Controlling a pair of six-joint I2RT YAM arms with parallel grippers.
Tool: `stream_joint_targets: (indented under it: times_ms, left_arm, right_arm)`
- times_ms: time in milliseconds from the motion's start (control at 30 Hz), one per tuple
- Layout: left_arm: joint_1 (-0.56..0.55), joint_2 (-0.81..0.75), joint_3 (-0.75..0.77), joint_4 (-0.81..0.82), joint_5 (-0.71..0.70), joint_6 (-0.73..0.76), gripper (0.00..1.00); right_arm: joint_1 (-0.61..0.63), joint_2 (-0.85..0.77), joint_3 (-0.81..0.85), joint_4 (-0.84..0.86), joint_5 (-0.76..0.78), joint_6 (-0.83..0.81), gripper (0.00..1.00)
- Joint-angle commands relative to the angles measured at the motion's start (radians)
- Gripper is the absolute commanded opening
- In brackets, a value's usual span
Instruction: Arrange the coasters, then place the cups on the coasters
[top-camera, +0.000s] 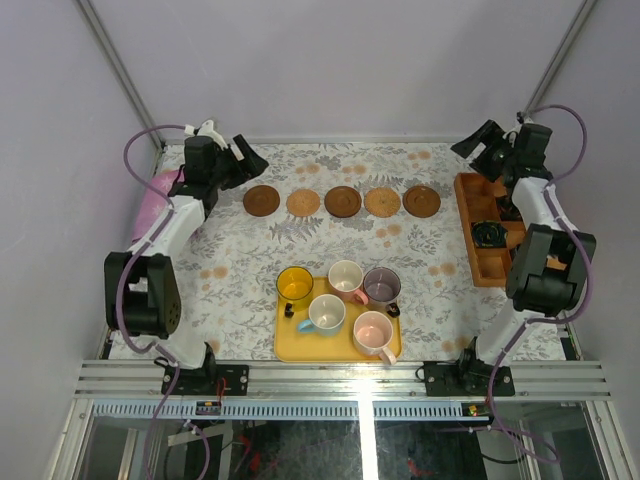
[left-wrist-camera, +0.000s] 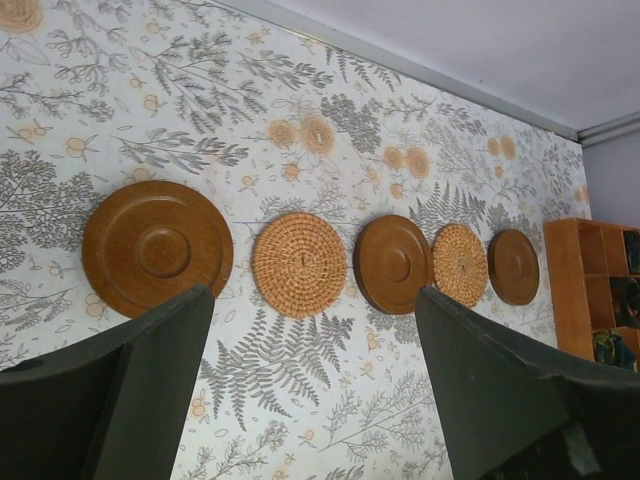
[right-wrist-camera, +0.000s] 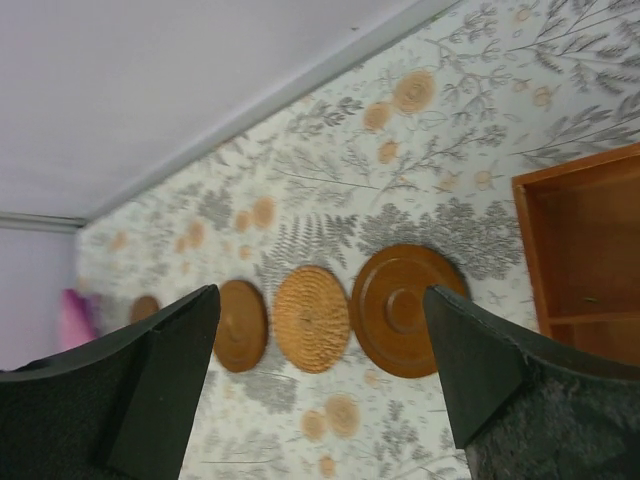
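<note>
While five coasters sit rowed along the far surface, L hand & R hand hover released, empty, at either end; your cups wait on yellow tray, nearward, midway btwn both arms.

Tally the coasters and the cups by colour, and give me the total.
Dark brown coasters: 3
Tan woven coasters: 2
Yellow cups: 1
Light blue cups: 1
Pink cups: 2
Purple-grey cups: 1
Total: 10
</note>
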Motion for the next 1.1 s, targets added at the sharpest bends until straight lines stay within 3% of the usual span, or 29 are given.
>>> stream_joint_targets:
  times_ms: [0,233,300,400,500,600,800,1067]
  left_arm:
    - [-0.043,-0.076,-0.032,0.036,-0.084,0.051,0.82]
    - [-0.043,-0.167,-0.031,0.030,-0.046,0.182,0.84]
    - [-0.043,-0.181,0.002,0.012,-0.030,0.243,0.85]
    - [-0.043,-0.190,0.032,0.011,-0.009,0.277,0.86]
    - [-0.041,-0.195,0.012,0.070,0.015,0.254,0.90]
    - [-0.040,-0.185,-0.012,0.122,0.022,0.193,1.00]
    - [-0.039,-0.132,-0.014,0.160,0.083,0.165,1.00]
    - [-0.085,-0.150,-0.036,0.101,0.017,0.250,1.00]
  right_arm:
    - [0.103,-0.117,0.097,-0.202,0.249,-0.284,0.91]
    - [0.239,-0.318,0.083,-0.309,0.491,-0.390,0.94]
    - [0.246,-0.378,0.104,-0.333,0.466,-0.391,1.00]
    - [0.245,-0.440,0.073,-0.234,0.420,-0.254,0.99]
    - [0.243,-0.462,0.010,-0.132,0.336,-0.289,0.99]
    - [0.244,-0.449,0.042,-0.196,0.312,-0.301,0.99]
    - [0.271,-0.553,-0.117,-0.229,0.364,-0.346,0.99]
    - [0.446,-0.677,-0.298,-0.505,0.492,-0.368,1.00]
